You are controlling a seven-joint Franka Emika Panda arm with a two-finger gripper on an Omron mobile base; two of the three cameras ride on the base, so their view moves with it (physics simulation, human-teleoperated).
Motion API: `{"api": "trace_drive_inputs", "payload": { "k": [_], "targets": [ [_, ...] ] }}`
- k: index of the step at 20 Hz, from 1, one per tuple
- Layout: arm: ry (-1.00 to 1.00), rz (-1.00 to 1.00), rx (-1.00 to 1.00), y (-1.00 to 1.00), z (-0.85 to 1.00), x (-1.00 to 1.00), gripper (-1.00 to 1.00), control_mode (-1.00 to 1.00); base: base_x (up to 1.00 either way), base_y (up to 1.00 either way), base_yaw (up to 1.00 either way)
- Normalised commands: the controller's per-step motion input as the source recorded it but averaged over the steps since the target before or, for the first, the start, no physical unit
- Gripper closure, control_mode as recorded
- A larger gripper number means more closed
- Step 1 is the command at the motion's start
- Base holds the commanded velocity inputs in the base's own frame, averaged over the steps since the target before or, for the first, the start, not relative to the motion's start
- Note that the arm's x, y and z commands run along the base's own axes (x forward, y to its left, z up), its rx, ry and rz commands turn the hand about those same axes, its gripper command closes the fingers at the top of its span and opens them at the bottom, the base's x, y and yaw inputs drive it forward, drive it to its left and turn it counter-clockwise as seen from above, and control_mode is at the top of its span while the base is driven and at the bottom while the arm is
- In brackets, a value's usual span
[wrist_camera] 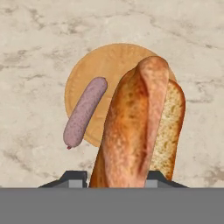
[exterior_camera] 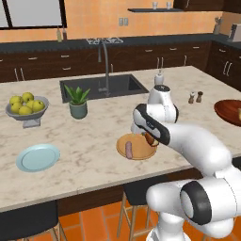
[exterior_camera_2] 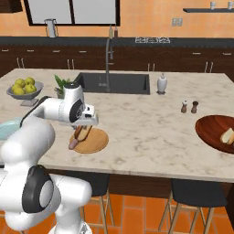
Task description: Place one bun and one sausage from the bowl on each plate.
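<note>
Currently the jaws [wrist_camera: 116, 179] are clamped on a long golden-brown split bun [wrist_camera: 140, 127], which in the hand view rises from between the two dark finger tips and hangs over the flat round tan wooden plate [wrist_camera: 94, 70]. On that plate lies a pinkish-brown sausage [wrist_camera: 84, 112], beside the bun and apart from it. In the left base view the white arm bends down over the same tan plate [exterior_camera: 135, 151] near the front edge of the pale marble surface [exterior_camera: 94, 132], with the sausage [exterior_camera: 129, 149] lying on the plate's left part and the bun [exterior_camera: 150, 139] just under the hand; whether the bun touches the plate cannot be told. In the right base view the bun [exterior_camera_2: 82, 132] hangs tilted below the jaws [exterior_camera_2: 84, 128] above the plate [exterior_camera_2: 93, 142], and the sausage [exterior_camera_2: 73, 143] lies at the plate's left edge. The flat round pale blue plate [exterior_camera: 37, 157] sits well to the left of the tan one, bare. The wide, shallow dark red-brown wooden bowl [exterior_camera_2: 215, 130] stands far to the right on the surface and holds another pale bun [exterior_camera_2: 227, 135]. A grey footed bowl of yellow-green fruit [exterior_camera: 27, 107] and a small potted plant [exterior_camera: 77, 101] stand behind the blue plate, near the dark sink [exterior_camera: 103, 87].
</note>
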Motion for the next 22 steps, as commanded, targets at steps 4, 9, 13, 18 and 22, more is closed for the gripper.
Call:
{"api": "trace_drive_inputs", "payload": {
  "k": [4,9,13,18,22],
  "targets": [
    [0.07,-0.02,0.00,-0.09,-0.44,0.31,1.00,-1.00,0.00,0.00,0.00],
    [0.04,0.00,0.00,0.00,-0.42,0.05,1.00,-1.00,0.00,0.00,0.00],
    [0.01,0.00,0.00,0.00,-0.46,0.06,1.00,-1.00,0.00,0.00,0.00],
    [0.01,0.00,0.00,0.00,-0.23,0.12,1.00,-1.00,0.00,0.00,0.00],
    [0.00,0.00,0.00,0.00,-0.19,0.10,1.00,-1.00,0.00,0.00,0.00]
  ]
}}
